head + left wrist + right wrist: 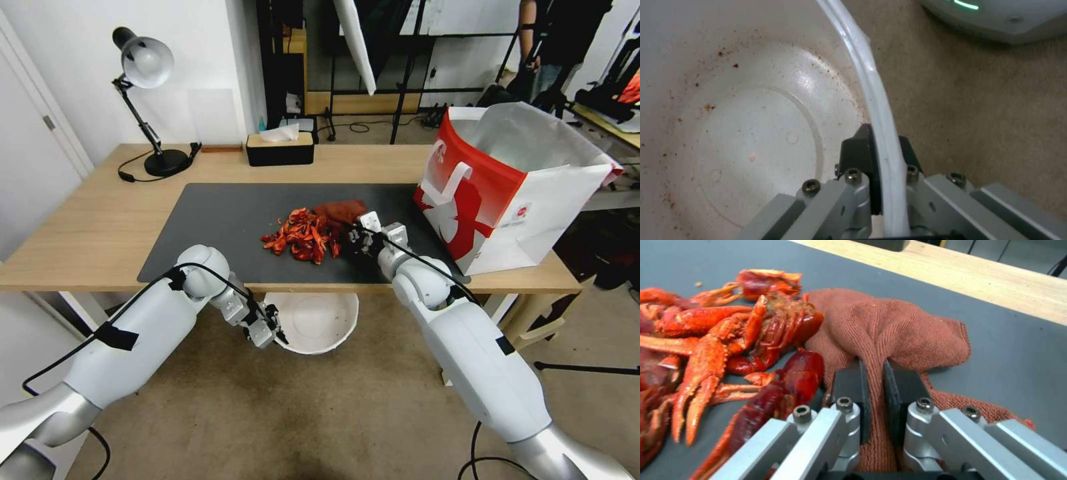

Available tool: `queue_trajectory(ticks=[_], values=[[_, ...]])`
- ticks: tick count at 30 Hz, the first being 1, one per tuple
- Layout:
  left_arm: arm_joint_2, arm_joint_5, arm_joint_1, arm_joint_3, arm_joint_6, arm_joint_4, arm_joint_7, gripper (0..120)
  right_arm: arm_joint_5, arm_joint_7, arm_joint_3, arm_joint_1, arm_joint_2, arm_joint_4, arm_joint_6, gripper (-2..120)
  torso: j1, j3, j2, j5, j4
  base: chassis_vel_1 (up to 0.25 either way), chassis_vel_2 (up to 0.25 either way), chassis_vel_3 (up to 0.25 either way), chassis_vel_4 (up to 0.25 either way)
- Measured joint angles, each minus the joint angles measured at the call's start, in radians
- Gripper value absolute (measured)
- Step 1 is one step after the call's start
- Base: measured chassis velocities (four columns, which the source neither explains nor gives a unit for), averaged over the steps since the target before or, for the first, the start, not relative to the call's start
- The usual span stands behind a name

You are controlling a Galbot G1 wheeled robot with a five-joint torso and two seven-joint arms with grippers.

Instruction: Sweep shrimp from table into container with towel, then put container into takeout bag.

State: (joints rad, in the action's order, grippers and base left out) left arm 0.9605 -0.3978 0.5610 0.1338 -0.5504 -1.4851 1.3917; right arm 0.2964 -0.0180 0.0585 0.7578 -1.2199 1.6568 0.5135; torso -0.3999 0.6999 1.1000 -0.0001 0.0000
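Here, the towel (889,330) is pinched by the right tool (873,396) behind the shrimp (303,237); the container (313,323), rim clamped by the left tool (880,146), is held below the counter's (80,227) near edge.

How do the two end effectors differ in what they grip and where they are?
The left end effector is shut on the rim of the container, holding it below the table edge, over the carpet. The right end effector is shut on the towel, low over the dark mat beside the shrimp. The container is rigid and held by its edge; the towel bunches between the fingers. Both grips are closed.
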Motion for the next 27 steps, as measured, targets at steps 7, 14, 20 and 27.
queue_trajectory(ticks=[7,14,20,27], values=[[0.000,0.003,-0.004,-0.001,0.001,0.004,0.000,0,0.000,0.008,-0.004,0.041,0.005,0.054,0.015,6,0.000,0.000,0.000,0.0000,0.0001,0.000,0.000,0.000,0.000],[0.001,0.004,-0.007,0.001,0.002,0.004,0.001,0,-0.004,0.011,-0.004,0.078,0.006,0.098,0.024,6,0.000,0.000,0.000,0.0000,0.0001,0.000,0.000,0.000,0.000],[0.002,0.004,-0.007,0.003,0.002,0.004,0.001,0,-0.011,0.013,0.003,0.141,0.016,0.169,0.030,6,0.000,0.000,0.000,0.0000,0.0000,0.000,0.000,0.000,0.000],[0.002,0.004,-0.007,0.004,0.003,0.005,0.003,0,-0.021,0.011,0.017,0.188,0.022,0.218,0.031,6,0.000,0.000,0.000,0.0001,0.0000,0.000,0.000,0.000,0.000]])
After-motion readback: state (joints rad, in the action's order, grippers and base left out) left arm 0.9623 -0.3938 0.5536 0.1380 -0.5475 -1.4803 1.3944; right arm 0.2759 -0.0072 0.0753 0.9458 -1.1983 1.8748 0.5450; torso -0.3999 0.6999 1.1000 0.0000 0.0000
